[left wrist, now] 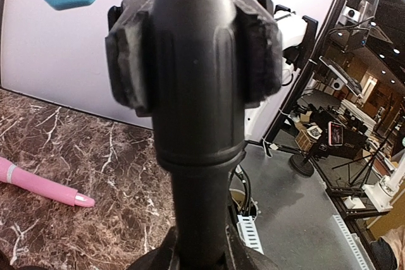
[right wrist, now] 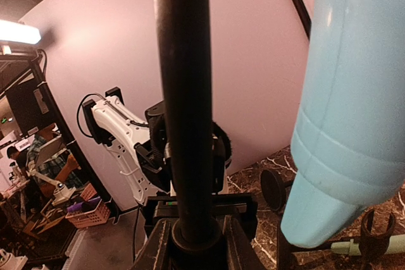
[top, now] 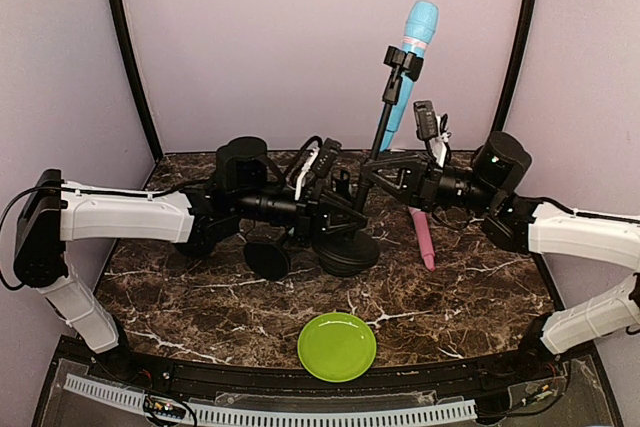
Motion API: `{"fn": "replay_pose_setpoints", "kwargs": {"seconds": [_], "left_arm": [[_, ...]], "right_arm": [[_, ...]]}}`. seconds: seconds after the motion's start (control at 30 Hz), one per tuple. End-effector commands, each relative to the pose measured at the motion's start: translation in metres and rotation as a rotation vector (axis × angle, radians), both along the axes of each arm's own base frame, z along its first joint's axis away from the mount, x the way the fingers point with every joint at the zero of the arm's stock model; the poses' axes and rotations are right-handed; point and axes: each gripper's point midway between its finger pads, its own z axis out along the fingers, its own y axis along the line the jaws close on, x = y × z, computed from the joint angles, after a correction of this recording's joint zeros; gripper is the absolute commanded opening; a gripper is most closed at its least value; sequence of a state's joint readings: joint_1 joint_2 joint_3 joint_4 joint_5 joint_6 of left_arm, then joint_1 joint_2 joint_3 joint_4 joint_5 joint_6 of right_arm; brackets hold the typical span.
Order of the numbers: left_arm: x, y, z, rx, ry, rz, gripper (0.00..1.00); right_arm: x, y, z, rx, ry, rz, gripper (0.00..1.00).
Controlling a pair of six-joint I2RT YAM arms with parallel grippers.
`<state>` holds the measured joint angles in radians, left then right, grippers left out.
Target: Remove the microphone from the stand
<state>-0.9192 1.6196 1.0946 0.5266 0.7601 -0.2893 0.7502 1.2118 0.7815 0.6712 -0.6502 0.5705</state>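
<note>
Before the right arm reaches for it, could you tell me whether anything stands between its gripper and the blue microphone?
Nothing visible does. The right gripper is shut on the stand pole, and the blue microphone sits in its clip beside that pole, with open air between.

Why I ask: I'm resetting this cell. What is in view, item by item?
Light blue plastic microphone: one, blue, clipped atop the stand.
Black metal microphone stand: two, black, one mid-table, one behind it to the left.
Slim pink microphone: one, pink, lying right of the stand.
Round green plate: one, green, near edge.
Black round disc: one, black, left of the stand's base.
Dark marble table: one, brown, white-veined.
Left end effector: one, black, shut on the stand.
Right end effector: one, black, shut on the stand.
</note>
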Motion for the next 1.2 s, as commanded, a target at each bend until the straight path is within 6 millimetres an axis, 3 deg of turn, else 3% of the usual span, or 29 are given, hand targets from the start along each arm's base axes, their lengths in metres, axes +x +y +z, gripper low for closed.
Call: {"fn": "replay_pose_setpoints", "kwargs": {"seconds": [0.0, 0.3, 0.5, 0.7, 0.9, 1.17], "left_arm": [[-0.007, 0.017, 0.047, -0.150, -0.136, -0.060, 0.00], [0.005, 0.017, 0.044, -0.134, -0.162, 0.013, 0.00], [0.011, 0.022, 0.045, -0.132, -0.191, 0.077, 0.00], [0.019, 0.030, 0.049, -0.140, -0.224, 0.161, 0.00], [0.027, 0.035, 0.053, -0.151, -0.232, 0.226, 0.00], [0.050, 0.036, 0.046, -0.126, -0.215, 0.356, 0.00]], "right_arm": [[-0.021, -0.007, 0.032, 0.065, -0.075, 0.152, 0.00], [-0.008, -0.005, 0.026, 0.059, -0.057, 0.103, 0.02], [0.008, -0.016, 0.024, 0.068, -0.036, 0.008, 0.50], [0.022, -0.030, 0.019, 0.076, -0.011, -0.088, 0.76], [0.033, -0.039, 0.016, 0.089, 0.023, -0.175, 0.84], [0.057, -0.068, 0.020, 0.161, 0.107, -0.417, 0.90]]}}
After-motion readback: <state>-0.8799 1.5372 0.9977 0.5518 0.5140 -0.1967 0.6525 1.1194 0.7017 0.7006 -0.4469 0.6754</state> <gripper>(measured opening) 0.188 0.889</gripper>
